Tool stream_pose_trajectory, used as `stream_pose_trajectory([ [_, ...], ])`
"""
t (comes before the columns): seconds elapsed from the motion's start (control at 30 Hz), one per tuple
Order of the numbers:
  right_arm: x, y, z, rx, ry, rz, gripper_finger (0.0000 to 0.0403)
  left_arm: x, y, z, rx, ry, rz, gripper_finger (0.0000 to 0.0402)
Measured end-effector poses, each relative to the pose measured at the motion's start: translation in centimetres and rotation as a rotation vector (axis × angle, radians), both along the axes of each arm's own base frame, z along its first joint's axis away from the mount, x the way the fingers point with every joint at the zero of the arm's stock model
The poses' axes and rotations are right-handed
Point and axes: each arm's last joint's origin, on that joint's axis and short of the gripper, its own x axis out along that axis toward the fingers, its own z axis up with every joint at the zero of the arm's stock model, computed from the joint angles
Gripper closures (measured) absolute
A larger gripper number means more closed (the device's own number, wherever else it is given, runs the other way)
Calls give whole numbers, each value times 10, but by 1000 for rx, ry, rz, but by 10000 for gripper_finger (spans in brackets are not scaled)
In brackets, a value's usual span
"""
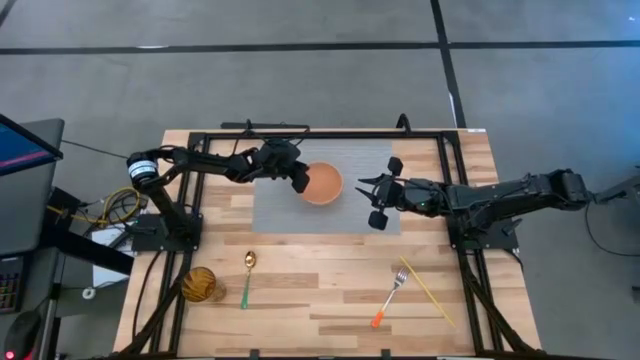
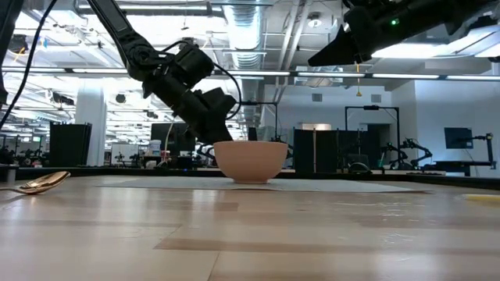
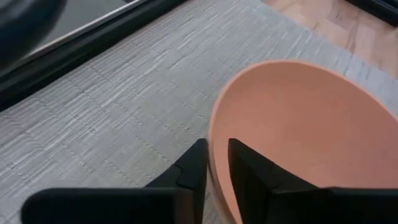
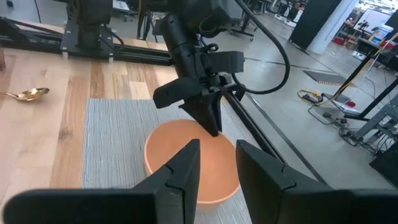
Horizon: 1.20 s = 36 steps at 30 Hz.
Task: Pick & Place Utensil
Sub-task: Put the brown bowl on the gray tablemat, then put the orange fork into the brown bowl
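Left gripper [image 1: 299, 180] is clamping the orange bowl [image 1: 323, 184] rim at nine o'clock; right gripper [image 1: 376, 200], fingers apart, is waiting at three o'clock. Keep the bowl level.

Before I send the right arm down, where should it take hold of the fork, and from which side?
Probably by the orange handle of the fork. It lies flat and slanted on the bare wood, tines toward the mat, with a thin yellow stick close by. Come straight down, fingers across the handle, near its orange end, away from the stick.
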Motion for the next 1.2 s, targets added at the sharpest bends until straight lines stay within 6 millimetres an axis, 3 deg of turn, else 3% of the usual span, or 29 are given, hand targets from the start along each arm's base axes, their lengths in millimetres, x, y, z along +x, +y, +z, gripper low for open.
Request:
stream_pose_trajectory([
  [0.27, 3, 1, 1, 0, -20, 4, 293, 0, 0, 6, 24, -24, -18, 293],
  [0.4, 9, 2, -6, 0, 16, 11, 268, -3, -6, 32, 72, -95, -38, 281],
  [0.53, 13, 1, -10, 0, 31, 4, 234, -12, -19, 69, 123, -198, -79, 275],
  [0.7, 15, 1, -9, 1, 10, 4, 200, -28, -49, 111, 186, -300, -248, 277],
  [0.83, 17, 7, -10, 42, -6, 52, 190, -41, -76, 127, 161, -319, -406, 284],
  [1.03, 19, 17, -11, 69, -7, 130, 191, -49, -120, 133, 99, -296, -577, 293],
  [1.2, 21, 26, -14, 130, -10, 194, 199, -52, -155, 125, 8, -230, -692, 294],
])
